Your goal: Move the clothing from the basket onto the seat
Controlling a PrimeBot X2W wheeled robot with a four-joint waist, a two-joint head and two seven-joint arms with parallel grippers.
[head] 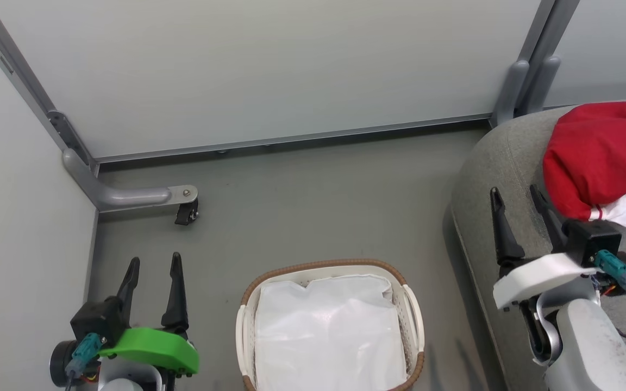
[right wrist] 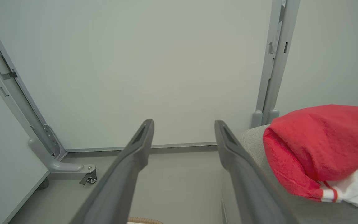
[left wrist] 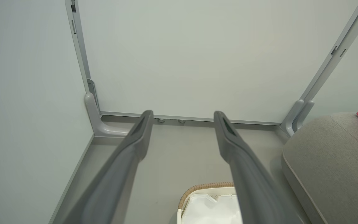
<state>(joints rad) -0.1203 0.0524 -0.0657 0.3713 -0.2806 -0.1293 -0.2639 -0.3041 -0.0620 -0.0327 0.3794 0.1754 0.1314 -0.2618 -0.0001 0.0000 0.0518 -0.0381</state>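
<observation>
From the head view, the left gripper (head: 155,258) is hovering over the floor (head: 302,201) at lower left, fingers spread wide and gripping nothing. The right gripper (head: 514,189) is hanging over the seat (head: 500,163), jaws just as wide and empty. The clothing (head: 601,152) is lying bunched on the seat, just beside the right gripper, with its white trim poking out. The basket (head: 313,266) is sitting on the floor between the arms, showing its white liner (head: 329,331). Over to the left wrist view: both fingers are pointing at the wall, with the basket rim below. In the right wrist view, the fingers are gaping open and the red bundle is resting on the seat alongside them.
</observation>
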